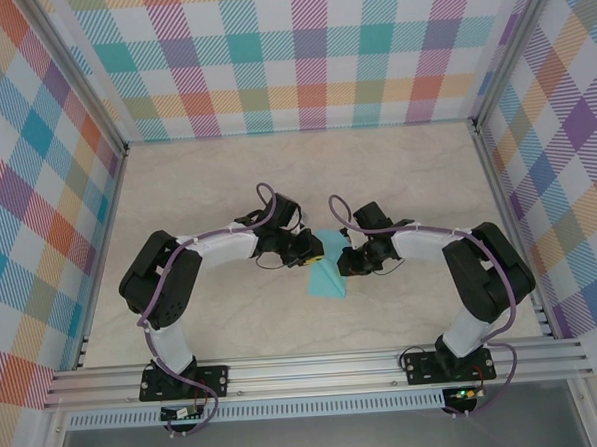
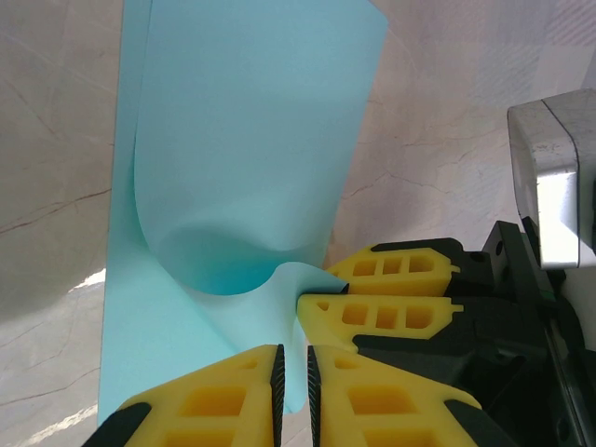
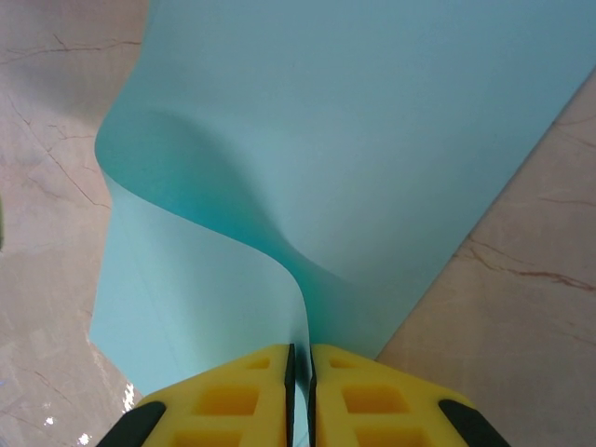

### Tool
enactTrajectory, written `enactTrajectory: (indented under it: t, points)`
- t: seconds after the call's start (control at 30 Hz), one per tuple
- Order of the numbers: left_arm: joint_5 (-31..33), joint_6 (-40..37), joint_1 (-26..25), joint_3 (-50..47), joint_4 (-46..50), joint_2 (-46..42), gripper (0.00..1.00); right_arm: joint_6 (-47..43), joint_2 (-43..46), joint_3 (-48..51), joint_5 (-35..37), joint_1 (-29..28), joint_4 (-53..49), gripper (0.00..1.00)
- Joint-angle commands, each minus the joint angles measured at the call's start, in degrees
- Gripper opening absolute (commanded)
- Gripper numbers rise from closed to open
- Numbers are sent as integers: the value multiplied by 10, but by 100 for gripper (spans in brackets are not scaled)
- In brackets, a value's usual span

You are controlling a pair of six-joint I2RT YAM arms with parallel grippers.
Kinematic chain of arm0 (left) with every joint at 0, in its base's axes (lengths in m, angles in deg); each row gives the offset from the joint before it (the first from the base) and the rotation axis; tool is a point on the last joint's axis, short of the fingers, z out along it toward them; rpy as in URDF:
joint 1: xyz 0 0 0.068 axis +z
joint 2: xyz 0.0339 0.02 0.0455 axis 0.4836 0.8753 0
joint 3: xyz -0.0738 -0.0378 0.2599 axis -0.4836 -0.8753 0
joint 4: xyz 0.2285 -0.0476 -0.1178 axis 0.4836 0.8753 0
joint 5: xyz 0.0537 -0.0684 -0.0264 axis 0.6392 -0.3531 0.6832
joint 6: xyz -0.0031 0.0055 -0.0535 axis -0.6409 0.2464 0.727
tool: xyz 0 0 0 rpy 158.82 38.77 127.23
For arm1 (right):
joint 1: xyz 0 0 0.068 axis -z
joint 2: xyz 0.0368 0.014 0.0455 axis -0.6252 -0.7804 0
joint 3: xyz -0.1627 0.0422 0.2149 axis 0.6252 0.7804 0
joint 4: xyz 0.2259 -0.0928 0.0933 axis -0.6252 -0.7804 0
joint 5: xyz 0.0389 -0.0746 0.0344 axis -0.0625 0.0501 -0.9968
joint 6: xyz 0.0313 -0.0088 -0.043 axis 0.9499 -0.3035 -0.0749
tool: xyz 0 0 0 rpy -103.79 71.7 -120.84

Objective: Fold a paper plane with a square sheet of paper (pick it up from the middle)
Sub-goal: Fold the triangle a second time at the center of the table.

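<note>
Mid-table, left end effector (image 2: 294, 358), right end effector (image 3: 300, 354), only the right pinching sheet (image 2: 251, 140)

Left arm (image 1: 171, 280): black joint housings, white covers fitted mid-link.
Right arm (image 1: 481, 274): built the same.
Cables (image 1: 229, 230): purple, routed outside each arm.
Left gripper (image 2: 295, 350): yellow fingers, pocketed, black ribbed inner faces.
Right gripper (image 3: 301, 350): yellow pocketed fingers, black corners.
Base plates (image 1: 184, 380): black, bolted.

Beige, marble-veined table (image 1: 226, 177)
</note>
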Motion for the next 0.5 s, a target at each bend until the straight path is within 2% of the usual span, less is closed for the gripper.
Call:
enactTrajectory:
  t: [0.0,0.17,0.47]
  points:
    - [-19,4,-8,-4,-5,7,17,-6,-6,-13,-15,4,7,14]
    - [-23,7,-10,-3,-5,14,15,-5,-7,-10,-9,4,9,14]
    - [-41,38,-12,-16,-59,25,14,-5,-10,-9,-6,4,10,14]
